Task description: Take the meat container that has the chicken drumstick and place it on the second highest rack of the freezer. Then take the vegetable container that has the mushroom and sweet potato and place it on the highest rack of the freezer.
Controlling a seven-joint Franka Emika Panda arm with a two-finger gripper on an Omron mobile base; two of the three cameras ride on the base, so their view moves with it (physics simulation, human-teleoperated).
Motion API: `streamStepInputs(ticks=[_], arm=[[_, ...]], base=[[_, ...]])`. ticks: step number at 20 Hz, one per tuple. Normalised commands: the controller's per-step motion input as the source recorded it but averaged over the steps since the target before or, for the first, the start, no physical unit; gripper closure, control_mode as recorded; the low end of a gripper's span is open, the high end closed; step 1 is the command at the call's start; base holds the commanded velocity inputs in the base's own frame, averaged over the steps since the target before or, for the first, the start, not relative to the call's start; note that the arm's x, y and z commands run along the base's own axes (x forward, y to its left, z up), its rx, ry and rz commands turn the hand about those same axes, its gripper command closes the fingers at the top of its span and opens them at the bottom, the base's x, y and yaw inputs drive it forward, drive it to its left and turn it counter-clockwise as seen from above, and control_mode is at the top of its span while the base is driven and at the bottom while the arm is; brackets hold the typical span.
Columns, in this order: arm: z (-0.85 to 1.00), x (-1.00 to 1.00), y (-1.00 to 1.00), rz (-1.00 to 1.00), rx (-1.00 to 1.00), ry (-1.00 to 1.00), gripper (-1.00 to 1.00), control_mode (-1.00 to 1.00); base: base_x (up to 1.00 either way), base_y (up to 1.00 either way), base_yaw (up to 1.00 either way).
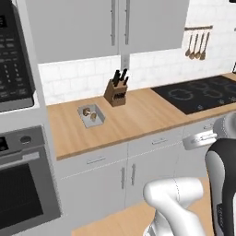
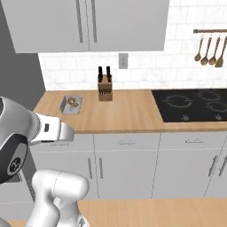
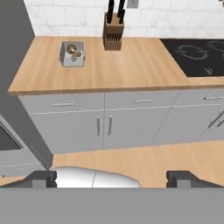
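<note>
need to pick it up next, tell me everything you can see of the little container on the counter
The container is a small shallow rectangular tray, light grey, open on top. It sits flat on the wooden counter, left of the knife block and apart from it, towards the counter's left end. Inside lie two small brownish items, apparently the mushroom and the sweet potato, close together. Nothing else touches it.

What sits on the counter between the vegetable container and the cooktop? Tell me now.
A wooden knife block stands between the vegetable container and the black cooktop, back near the tiled wall. Otherwise it is bare wooden counter, seen in both base views.
</note>
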Motion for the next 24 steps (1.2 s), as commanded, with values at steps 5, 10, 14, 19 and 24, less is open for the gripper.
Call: streamStepInputs(ticks=[5,10,14,19,24], arm=[[0.0,0.0,0.0,0.0,0.0,0.0,-1.0,1.0],[0.0,0.0,0.0,0.0,0.0,0.0,-1.0,1.0],[0.0,0.0,0.0,0.0,0.0,0.0,-1.0,1.0],[0.0,0.0,0.0,0.0,0.0,0.0,-1.0,1.0],[0.0,0.0,0.0,0.0,0.0,0.0,-1.0,1.0]], base=[[0.69,-0.03,0.27],[0.95,-0.13,0.12],[0.68,-0.07,0.14],[0.37,-0.27,0.19],[0.11,0.0,0.15]])
